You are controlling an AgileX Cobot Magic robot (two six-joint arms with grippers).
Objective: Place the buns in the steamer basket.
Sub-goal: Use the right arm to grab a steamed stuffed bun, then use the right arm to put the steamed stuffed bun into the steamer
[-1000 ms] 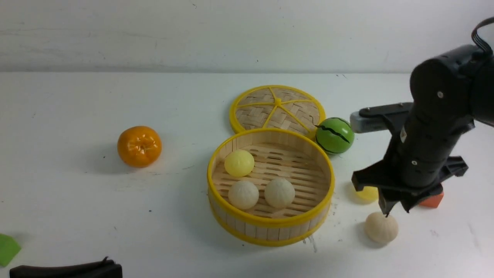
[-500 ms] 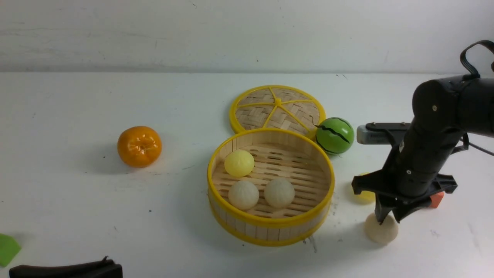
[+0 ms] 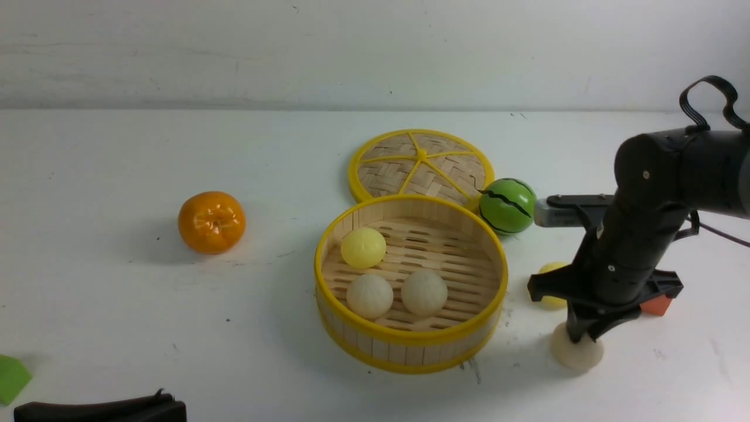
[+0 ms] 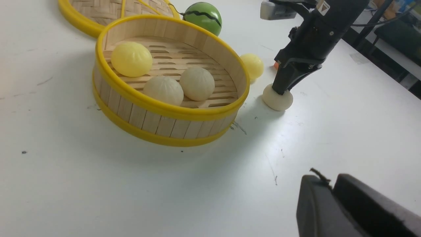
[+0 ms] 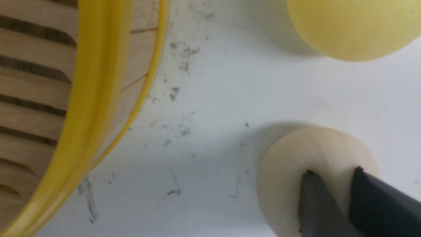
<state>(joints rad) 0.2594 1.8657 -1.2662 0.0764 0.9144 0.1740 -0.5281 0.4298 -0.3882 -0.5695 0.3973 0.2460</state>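
The steamer basket (image 3: 410, 337) stands mid-table and holds one yellow bun (image 3: 363, 247) and two cream buns (image 3: 369, 296) (image 3: 424, 292). Right of it, a cream bun (image 3: 577, 354) and a yellow bun (image 3: 552, 268) lie on the table. My right gripper (image 3: 583, 339) points straight down. Its narrow-set tips press into the top of that cream bun (image 5: 286, 171), with bun surface between them. The yellow bun (image 5: 355, 26) lies just beyond. My left gripper (image 4: 329, 179) is shut and empty, held well above the table at the near left (image 3: 161, 395).
The woven lid (image 3: 422, 161) lies flat behind the basket, with the watermelon ball (image 3: 508, 206) at its right edge. The orange (image 3: 211, 222) sits to the left. A small orange-red block (image 3: 656, 305) is behind my right gripper. A green piece (image 3: 12, 378) lies near left.
My right gripper has come down from just above the cream bun onto its top and shifted slightly left. The bun now looks a little flattened. The left arm has not moved.
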